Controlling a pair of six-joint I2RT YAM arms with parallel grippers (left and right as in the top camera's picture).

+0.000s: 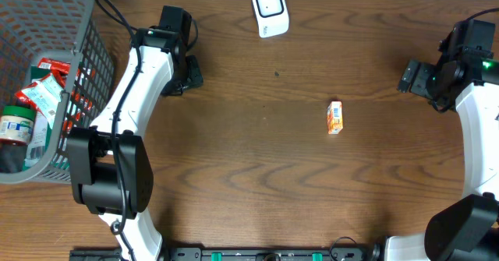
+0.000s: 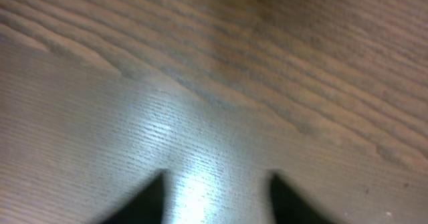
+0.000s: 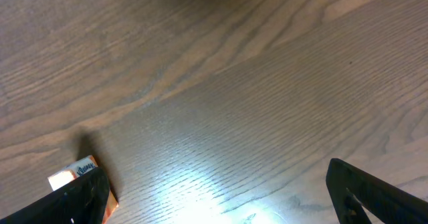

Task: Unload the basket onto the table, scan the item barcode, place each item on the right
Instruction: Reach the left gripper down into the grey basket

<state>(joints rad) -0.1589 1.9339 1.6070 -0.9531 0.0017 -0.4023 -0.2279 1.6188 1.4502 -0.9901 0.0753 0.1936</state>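
Lying on the wooden table [image 1: 249, 183], right of its middle: one small orange carton [image 1: 334, 118], pale at one end, long side running toward the far edge. A barcode can be made out. Neither arm touches it.

Scanner [image 1: 270, 10]: white, rounded, with a dark-framed window. It sits behind and left of the carton at the far edge, well apart from it.

Right gripper [image 1: 411, 77]: right of the carton and a little farther back, not touching it. In the wrist view its dark fingers [image 3: 67, 200] are spread wide over bare wood with nothing between them. The carton [image 3: 73, 174] shows at the lower left corner, partly hidden behind one finger.

Left gripper [image 1: 189, 74]: well to the left of the carton, farther than the scanner. The wrist view is blurred. Two dark fingertips [image 2: 150, 200] stand apart with only table surface between them, clamped on nothing.

Basket [image 1: 78, 27]: grey mesh, farthest left of the carton. It holds a labelled jar [image 1: 15, 125] and red packets [image 1: 51, 82].
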